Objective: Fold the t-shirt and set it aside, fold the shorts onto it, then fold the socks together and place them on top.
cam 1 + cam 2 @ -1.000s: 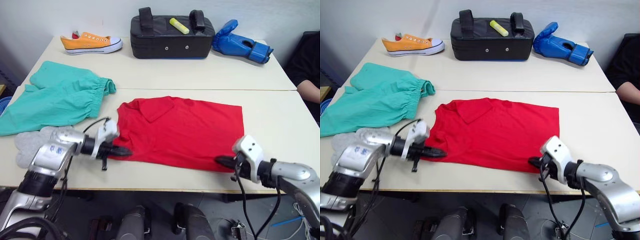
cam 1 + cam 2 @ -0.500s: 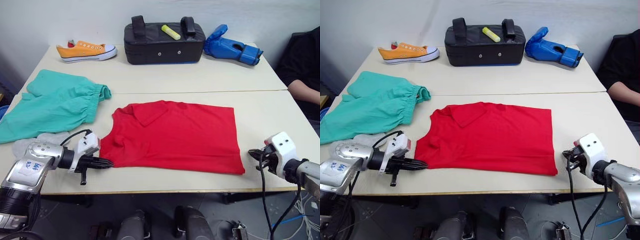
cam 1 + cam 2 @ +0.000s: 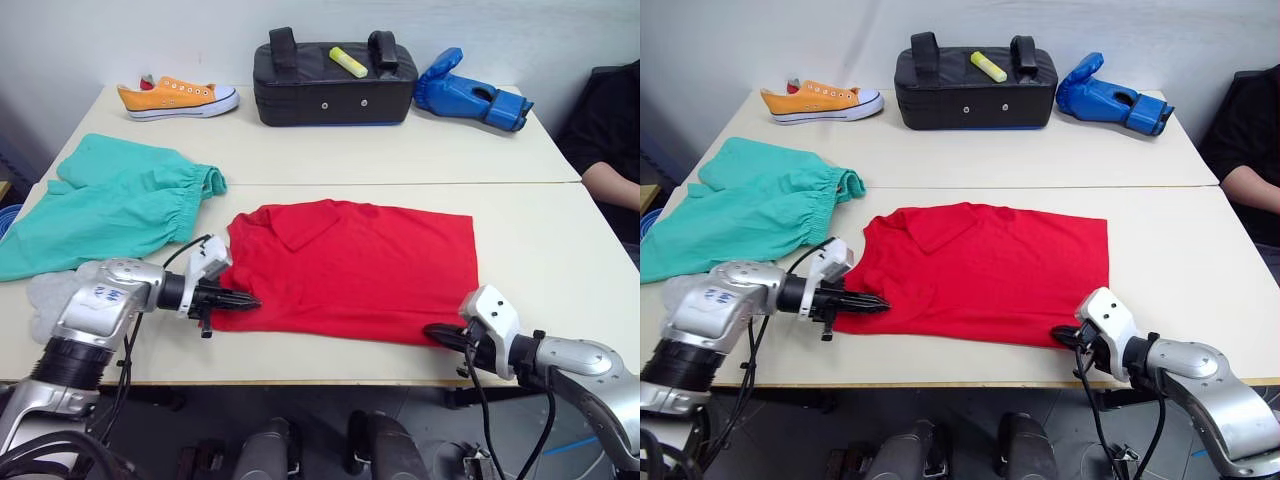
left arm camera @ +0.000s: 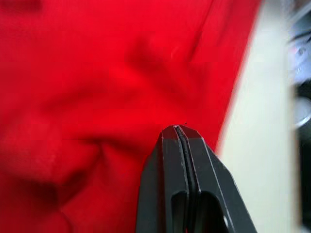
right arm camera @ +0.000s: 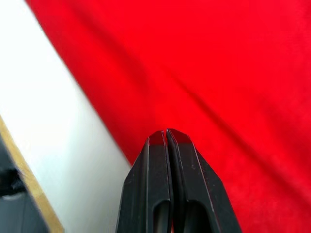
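The t-shirt (image 3: 350, 268) lies flat near the front edge of the table (image 3: 540, 240). The left gripper (image 3: 248, 299) and the right gripper (image 3: 436, 331), both with jaws pressed together, touch its 2 front corners. The shorts (image 3: 110, 202) and the socks (image 3: 48, 297) lie at the left edge.

The two head views look forward and down from above the near edge of the pale beige table (image 3: 560, 250), a slightly offset pair sharing the whole tabletop out to the far wall. Each wrist view looks along its own black fingers from very close. Both share with the head views the bright red cloth t-shirt (image 3: 360, 265) and a strip of table.
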Controlling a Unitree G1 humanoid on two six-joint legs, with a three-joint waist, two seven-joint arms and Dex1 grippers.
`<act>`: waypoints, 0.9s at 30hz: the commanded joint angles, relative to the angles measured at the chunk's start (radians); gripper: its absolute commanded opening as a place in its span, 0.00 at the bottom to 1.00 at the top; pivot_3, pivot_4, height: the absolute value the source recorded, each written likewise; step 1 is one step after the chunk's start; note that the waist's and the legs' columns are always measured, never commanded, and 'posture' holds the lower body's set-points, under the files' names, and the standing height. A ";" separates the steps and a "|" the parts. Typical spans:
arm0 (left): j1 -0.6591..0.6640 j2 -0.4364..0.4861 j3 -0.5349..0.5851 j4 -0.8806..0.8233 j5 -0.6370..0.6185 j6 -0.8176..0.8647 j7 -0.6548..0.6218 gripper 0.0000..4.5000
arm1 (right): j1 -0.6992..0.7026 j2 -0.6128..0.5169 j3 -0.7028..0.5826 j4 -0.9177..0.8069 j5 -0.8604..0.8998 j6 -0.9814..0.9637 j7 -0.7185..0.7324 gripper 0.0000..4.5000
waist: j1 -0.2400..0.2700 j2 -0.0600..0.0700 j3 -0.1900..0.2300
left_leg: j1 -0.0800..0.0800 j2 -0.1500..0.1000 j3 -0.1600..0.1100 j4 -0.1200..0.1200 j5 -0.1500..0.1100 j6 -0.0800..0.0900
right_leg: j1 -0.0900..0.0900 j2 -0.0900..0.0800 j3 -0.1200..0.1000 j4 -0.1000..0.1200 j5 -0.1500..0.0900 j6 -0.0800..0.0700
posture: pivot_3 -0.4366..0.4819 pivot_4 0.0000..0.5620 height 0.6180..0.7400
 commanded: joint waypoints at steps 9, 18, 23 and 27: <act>-0.293 0.039 0.027 0.467 0.198 -0.250 0.008 0.00 | 0.122 -0.038 -0.064 0.047 -0.055 -0.006 0.003 0.01 | 0.007 -0.007 -0.004 | 0.001 0.000 -0.001 0.000 -0.002 0.003 | 0.002 -0.001 -0.001 -0.002 0.000 0.000 | 0.48 0.27 1.00; -0.253 0.015 0.153 0.087 -0.093 0.084 -0.182 0.00 | 0.115 0.007 -0.154 -0.006 0.046 -0.007 0.021 0.01 | 0.004 -0.009 -0.003 | -0.009 0.000 -0.005 0.007 -0.003 0.006 | 0.000 -0.002 -0.004 -0.005 0.002 0.004 | 0.48 0.27 1.00; -0.110 -0.008 0.051 -0.030 0.002 0.027 -0.120 0.00 | 0.087 -0.014 -0.113 -0.010 0.020 0.002 0.017 0.01 | -0.005 -0.003 -0.002 | -0.007 0.000 -0.004 0.008 -0.003 0.005 | 0.000 -0.001 -0.003 -0.002 0.002 0.004 | 0.48 0.27 1.00; -0.048 0.030 -0.025 0.047 0.166 -0.164 -0.053 0.00 | 0.117 -0.060 -0.098 0.043 -0.082 -0.058 0.012 0.01 | -0.001 -0.005 -0.001 | -0.007 0.001 -0.004 0.007 -0.002 0.004 | -0.001 0.000 -0.003 -0.001 0.002 0.003 | 0.48 0.27 1.00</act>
